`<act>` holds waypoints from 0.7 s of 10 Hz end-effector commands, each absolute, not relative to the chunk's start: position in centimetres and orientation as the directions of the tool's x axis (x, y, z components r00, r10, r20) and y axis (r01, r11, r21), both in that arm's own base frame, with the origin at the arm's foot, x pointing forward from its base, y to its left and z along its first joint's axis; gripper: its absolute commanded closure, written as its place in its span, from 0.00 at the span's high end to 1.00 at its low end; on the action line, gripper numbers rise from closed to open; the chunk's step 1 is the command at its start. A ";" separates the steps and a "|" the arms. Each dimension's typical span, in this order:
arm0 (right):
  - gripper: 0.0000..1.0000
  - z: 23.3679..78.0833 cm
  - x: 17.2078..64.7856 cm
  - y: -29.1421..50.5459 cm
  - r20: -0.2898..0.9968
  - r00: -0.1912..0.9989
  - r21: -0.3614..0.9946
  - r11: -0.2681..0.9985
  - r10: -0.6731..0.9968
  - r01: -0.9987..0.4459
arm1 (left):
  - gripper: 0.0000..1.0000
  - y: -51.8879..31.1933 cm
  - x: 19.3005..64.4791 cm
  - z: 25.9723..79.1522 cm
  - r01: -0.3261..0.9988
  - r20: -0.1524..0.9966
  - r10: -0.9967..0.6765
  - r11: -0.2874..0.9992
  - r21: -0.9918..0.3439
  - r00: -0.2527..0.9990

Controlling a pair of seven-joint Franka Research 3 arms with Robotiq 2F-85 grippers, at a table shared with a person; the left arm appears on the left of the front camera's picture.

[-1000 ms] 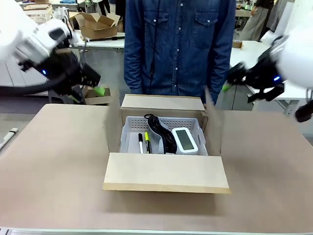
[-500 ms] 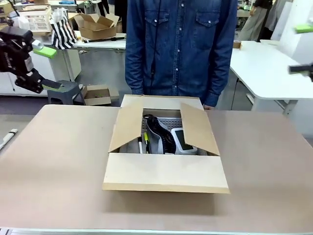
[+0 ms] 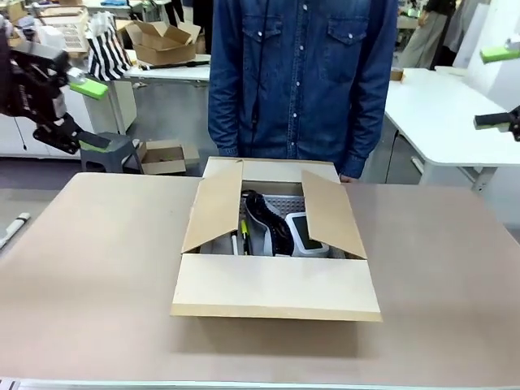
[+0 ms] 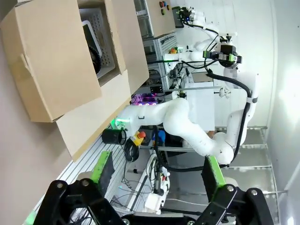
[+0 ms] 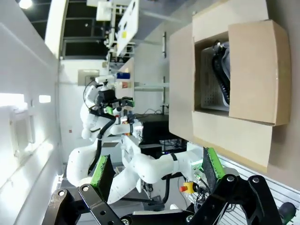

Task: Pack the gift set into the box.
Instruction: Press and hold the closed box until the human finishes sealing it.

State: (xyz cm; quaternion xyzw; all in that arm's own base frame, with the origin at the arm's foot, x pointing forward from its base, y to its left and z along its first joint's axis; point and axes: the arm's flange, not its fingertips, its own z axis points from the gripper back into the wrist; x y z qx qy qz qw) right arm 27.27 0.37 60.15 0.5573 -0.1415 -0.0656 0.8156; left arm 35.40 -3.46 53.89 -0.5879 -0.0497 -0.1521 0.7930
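Observation:
The brown cardboard box (image 3: 275,284) stands mid-table, its near flap folded out flat and both side flaps leaning inward. Inside it lies the gift set: a grey basket (image 3: 280,201) with a black coiled item (image 3: 264,219), pens (image 3: 242,234) and a white device (image 3: 305,233), partly hidden by the flaps. My left gripper (image 3: 91,114) hangs open, high at the far left, well away from the box. At the right edge my right gripper (image 3: 497,87) is open and raised too. Both wrist views show open, empty fingers (image 4: 102,171) (image 5: 211,168), with the box (image 4: 61,61) (image 5: 234,79) far off.
A person in a denim shirt (image 3: 296,81) stands right behind the box. A white table (image 3: 439,114) is at the back right, small cardboard boxes (image 3: 162,41) at the back left. Bare tabletop (image 3: 89,268) lies on both sides of the box.
Both grippers have pulled up and outward from the box's side flaps. The flaps, spread wide a second ago, now lean inward over the basket.

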 end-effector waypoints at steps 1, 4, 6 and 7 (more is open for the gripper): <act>1.00 60.2 27.4 -0.3 0.187 0.947 0.931 0.356 -0.263 -0.085 | 1.00 -2.8 35.4 53.6 0.325 0.287 -0.179 0.240 -0.915 0.941; 1.00 60.2 27.4 -0.3 0.187 0.947 0.931 0.356 -0.263 -0.085 | 1.00 -2.8 35.4 53.6 0.325 0.287 -0.179 0.240 -0.915 0.941; 1.00 60.2 27.4 -0.3 0.187 0.947 0.931 0.356 -0.263 -0.085 | 1.00 -2.8 35.4 53.6 0.325 0.287 -0.179 0.240 -0.915 0.941; 1.00 60.2 27.4 -0.3 0.187 0.947 0.931 0.356 -0.263 -0.085 | 1.00 -2.8 35.4 53.6 0.325 0.287 -0.179 0.240 -0.915 0.941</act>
